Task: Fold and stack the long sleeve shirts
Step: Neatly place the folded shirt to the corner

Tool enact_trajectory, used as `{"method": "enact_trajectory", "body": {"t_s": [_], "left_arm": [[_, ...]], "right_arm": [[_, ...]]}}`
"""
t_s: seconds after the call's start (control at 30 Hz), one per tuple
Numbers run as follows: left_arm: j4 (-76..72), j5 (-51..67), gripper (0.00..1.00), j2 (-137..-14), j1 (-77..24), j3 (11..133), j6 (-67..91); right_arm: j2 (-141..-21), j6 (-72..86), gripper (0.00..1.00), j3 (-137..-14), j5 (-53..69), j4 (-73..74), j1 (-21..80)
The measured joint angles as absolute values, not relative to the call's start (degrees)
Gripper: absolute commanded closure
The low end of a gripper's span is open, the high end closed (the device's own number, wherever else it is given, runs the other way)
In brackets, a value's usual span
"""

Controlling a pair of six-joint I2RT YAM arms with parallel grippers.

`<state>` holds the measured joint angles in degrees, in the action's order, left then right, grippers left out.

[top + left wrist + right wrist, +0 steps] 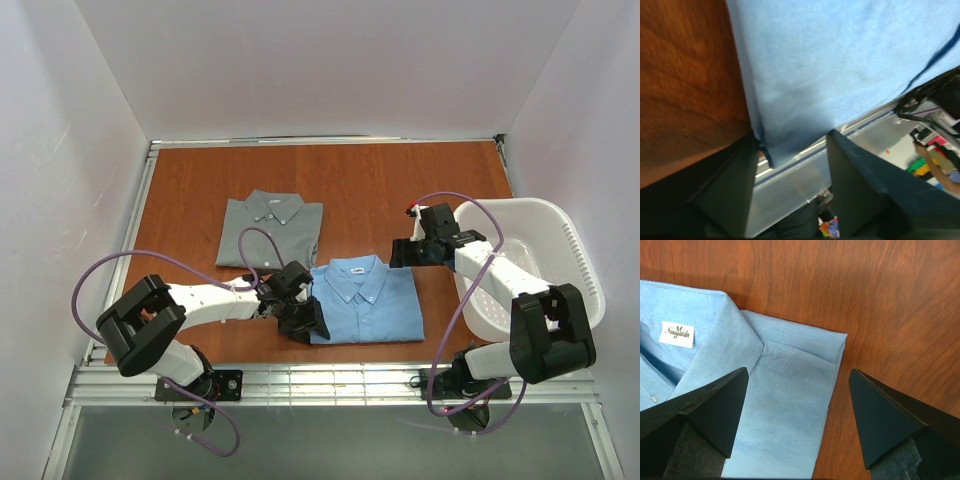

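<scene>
So, nearest: left gripper [792,136] spread, straddling near-left corner of folded blue shirt [365,300], not pinched yet. Next, right gripper [799,372] spread above its far-right shoulder. Behind, apart: grey-green shirt [270,225], folded. Thin, soft, light cloth, prob. droops: take 2 corners thru all layers.

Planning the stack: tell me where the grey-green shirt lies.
Top view: the grey-green shirt lies folded left of centre, behind and left of the light blue shirt.
</scene>
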<state>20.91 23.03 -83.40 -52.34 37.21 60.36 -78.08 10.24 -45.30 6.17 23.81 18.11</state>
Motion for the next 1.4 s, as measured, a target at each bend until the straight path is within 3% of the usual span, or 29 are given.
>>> {"method": "enact_trajectory", "body": {"t_s": [0.13, 0.43, 0.7, 0.93, 1.2, 1.4], "left_arm": [[21.2, 22.4, 0.7, -84.0, -52.4, 37.2, 60.9], [22.3, 21.0, 0.83, -84.1, -52.4, 37.1, 60.9], [23.1, 19.9, 0.85, -84.1, -52.5, 37.3, 60.6], [24.1, 19.4, 0.86, -84.1, -52.6, 37.8, 60.0], [25.4, 18.8, 0.87, -84.1, -52.6, 38.5, 59.4], [26.1, 18.4, 0.93, -84.1, -52.6, 38.8, 59.2]], "right_arm": [[-78.1, 10.3, 0.23, -45.1, 6.2, 23.2, 18.0], [-82.8, 10.0, 0.23, -45.1, 6.2, 21.0, 17.3], [-86.1, 9.6, 0.26, -44.7, 6.3, 20.2, 17.3], [-86.3, 8.5, 0.41, -44.1, 7.0, 18.9, 17.1], [-86.3, 7.3, 0.42, -43.7, 9.4, 17.9, 16.8], [-86.7, 6.6, 0.64, -43.7, 10.8, 18.3, 16.8]]}}
